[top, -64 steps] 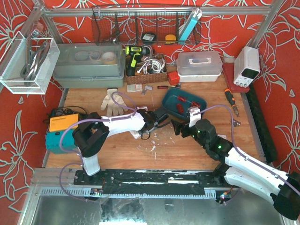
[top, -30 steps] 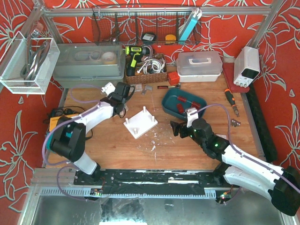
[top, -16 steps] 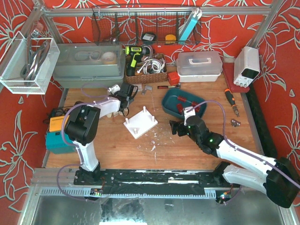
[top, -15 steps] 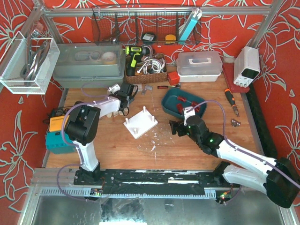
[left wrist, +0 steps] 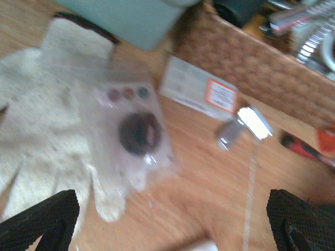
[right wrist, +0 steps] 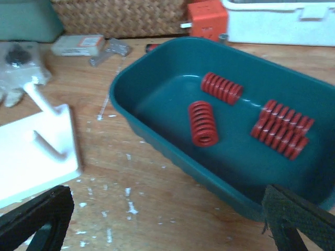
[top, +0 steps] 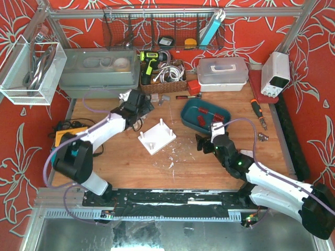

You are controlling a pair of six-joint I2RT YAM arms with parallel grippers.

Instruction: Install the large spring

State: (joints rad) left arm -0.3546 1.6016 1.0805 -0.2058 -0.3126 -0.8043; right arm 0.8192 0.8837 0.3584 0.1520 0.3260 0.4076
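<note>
A teal tray holds several red springs. In the right wrist view the tray shows a thick red spring near its middle, a second one behind it and a row of others at the right. A white base plate with upright pegs lies left of the tray; it also shows in the right wrist view. My right gripper is open and empty, just in front of the tray. My left gripper is open and empty, over the table by a glove.
A white work glove with a small plastic bag on it lies under my left gripper. A small box, a metal bracket and a wicker basket lie beyond. Storage boxes line the back edge.
My left gripper left the white base plate and swung back left to the glove. My right gripper shifted only slightly, still in front of the teal tray. Both grippers are now empty.
</note>
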